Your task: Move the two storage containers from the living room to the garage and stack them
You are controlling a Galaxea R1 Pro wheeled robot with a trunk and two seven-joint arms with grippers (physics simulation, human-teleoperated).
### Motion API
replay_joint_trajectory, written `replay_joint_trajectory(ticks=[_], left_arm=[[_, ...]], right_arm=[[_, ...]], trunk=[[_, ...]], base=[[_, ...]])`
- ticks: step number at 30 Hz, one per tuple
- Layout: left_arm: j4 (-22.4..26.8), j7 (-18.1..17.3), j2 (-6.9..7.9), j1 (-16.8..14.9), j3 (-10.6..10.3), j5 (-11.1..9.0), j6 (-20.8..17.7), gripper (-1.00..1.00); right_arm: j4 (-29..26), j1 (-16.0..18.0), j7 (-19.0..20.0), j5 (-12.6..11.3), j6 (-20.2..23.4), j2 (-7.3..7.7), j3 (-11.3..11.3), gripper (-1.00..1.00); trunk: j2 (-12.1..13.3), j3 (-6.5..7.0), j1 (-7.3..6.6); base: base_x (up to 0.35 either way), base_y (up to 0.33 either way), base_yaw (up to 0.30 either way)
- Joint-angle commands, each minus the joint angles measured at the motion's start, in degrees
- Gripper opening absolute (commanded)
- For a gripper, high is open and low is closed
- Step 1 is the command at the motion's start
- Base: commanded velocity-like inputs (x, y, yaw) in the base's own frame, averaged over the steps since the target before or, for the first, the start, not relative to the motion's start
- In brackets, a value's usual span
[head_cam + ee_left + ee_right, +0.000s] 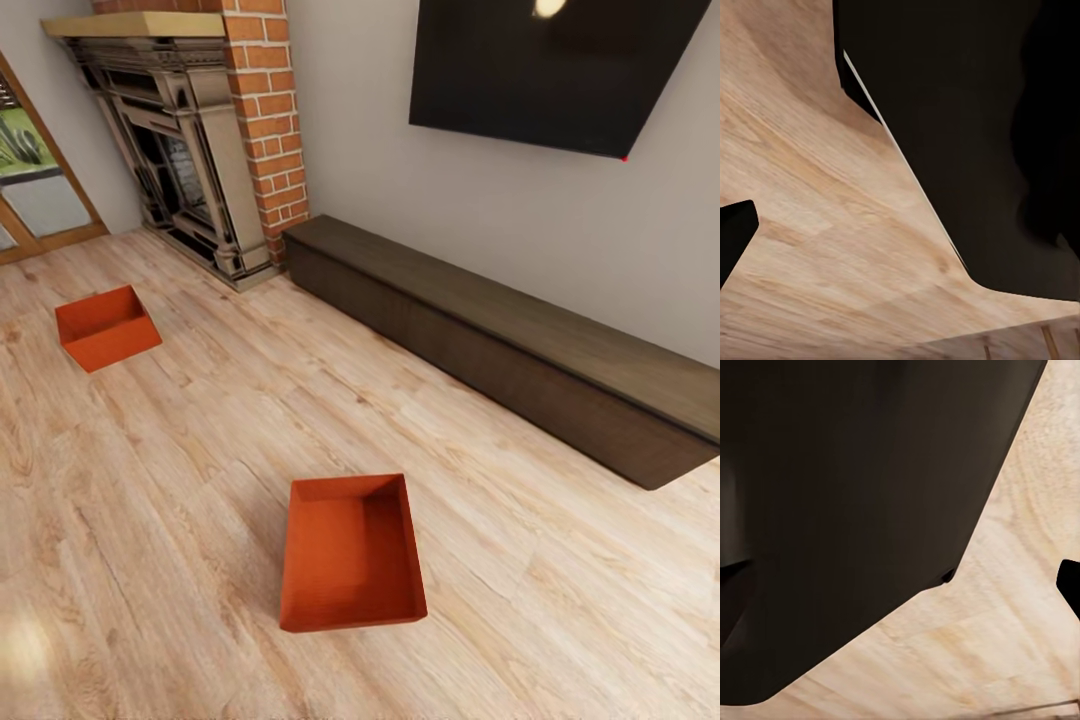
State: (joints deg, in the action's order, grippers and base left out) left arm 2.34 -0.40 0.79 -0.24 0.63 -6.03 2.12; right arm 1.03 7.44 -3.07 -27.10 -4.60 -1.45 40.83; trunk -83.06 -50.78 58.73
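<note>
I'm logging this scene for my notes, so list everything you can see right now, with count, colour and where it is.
Storage containers: two, orange-red, open-topped, on the wood floor; one near, one far left towards the fireplace.
Fireplace: one, brick surround, back left corner.
Low cabinet: one, dark brown, along the wall.
TV: one, black, on the wall above the cabinet.
Glass door: one, wood-framed, far left.
Floor: light wood planks.
Robot's body: dark panels in the wrist views; grippers' state cannot be told.

- we see a light wood-plank floor (832, 225) with warm tan grain running diagonally across the left wrist view.
- a large matte black angular body (967, 135) covers much of the frame, with a thin pale edge along its slanted side.
- a small dark wedge (733, 232) juts in at one border; we cannot tell what it is.
</note>
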Motion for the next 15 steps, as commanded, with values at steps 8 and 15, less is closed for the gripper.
replay_joint_trajectory(ticks=[8,15], left_arm=[[-0.1,0.0,0.00,0.0,0.0,-0.6,0.2,1.00],[-0.1,0.0,0.00,0.0,0.0,-0.6,0.2,1.00]], right_arm=[[0.1,0.0,-0.1,-0.5,-0.2,-0.04,0.5,1.00],[0.1,0.0,-0.1,-0.5,-0.2,-0.04,0.5,1.00]], trunk=[[0.0,-0.77,0.00],[0.0,-1.41,0.00]], base=[[0.000,0.000,0.000],[0.000,0.000,0.000]])
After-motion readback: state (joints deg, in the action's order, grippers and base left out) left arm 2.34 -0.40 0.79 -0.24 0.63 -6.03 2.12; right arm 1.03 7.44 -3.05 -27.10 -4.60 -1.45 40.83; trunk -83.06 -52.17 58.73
